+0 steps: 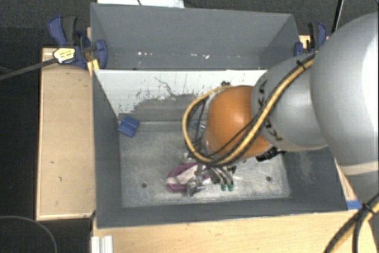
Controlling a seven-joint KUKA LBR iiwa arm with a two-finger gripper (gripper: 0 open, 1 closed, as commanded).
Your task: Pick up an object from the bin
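— Few things lie down there: a purple-and-white piece (177, 177) at the front middle of the bin (108, 151) floor, with the pincer (204, 181) low just beside it.
— Lifted?
— Not yet, I judge. Whether it's clamped or apart, I cannot tell. A blue block (128, 125) sits well left.

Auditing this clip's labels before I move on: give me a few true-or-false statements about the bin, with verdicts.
1. A small blue block lies on the left side of the bin, apart from the gripper. True.
2. The gripper is raised above the rim. False: it is low inside, near the front floor.
3. A purple thing lies right beside the gripper. True.
4. The block sits in the right front corner. False: it is left, toward the back.
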